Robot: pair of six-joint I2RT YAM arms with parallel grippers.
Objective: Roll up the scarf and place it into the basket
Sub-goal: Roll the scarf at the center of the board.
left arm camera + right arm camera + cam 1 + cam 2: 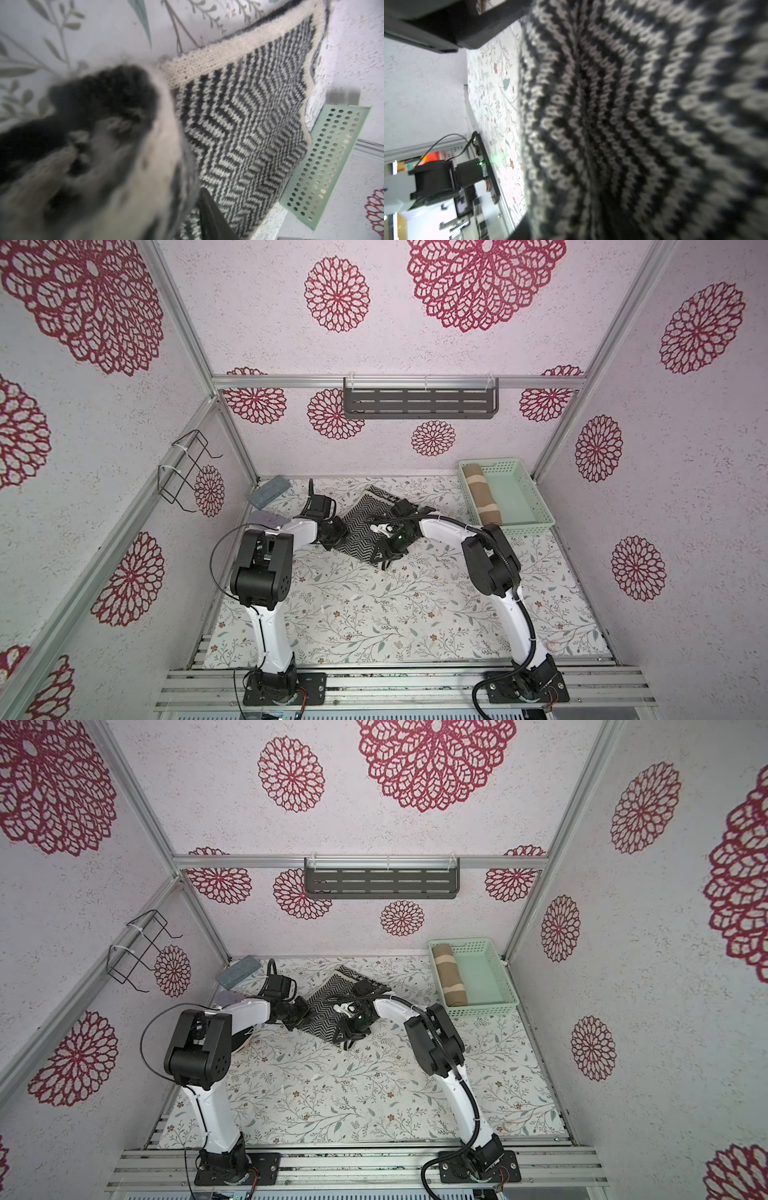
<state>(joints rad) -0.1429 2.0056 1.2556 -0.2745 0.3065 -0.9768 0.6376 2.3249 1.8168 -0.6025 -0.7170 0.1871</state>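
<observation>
The scarf (361, 522) (328, 1002) is a black-and-white herringbone knit, lying partly folded mid-table in both top views. My left gripper (338, 537) (305, 1017) is at its left edge, part open by a bunched fold. In the left wrist view that fold (104, 145) bulges beside one black finger (214, 220). My right gripper (384, 558) (347, 1038) sits at the scarf's near edge. In the right wrist view the knit (633, 104) fills most of the frame and one finger (523, 230) stands far to the side, so the jaws are apart. The mint-green basket (528, 526) (486, 1013) (324, 166) stands at the back right.
A rolled tan cloth (482, 493) (451, 977) lies along the basket's left side. A grey-blue block (268, 489) and a pale purple thing (264, 519) sit at the back left. On the walls hang a dark slotted shelf (419, 404) and a wire rack (185, 472).
</observation>
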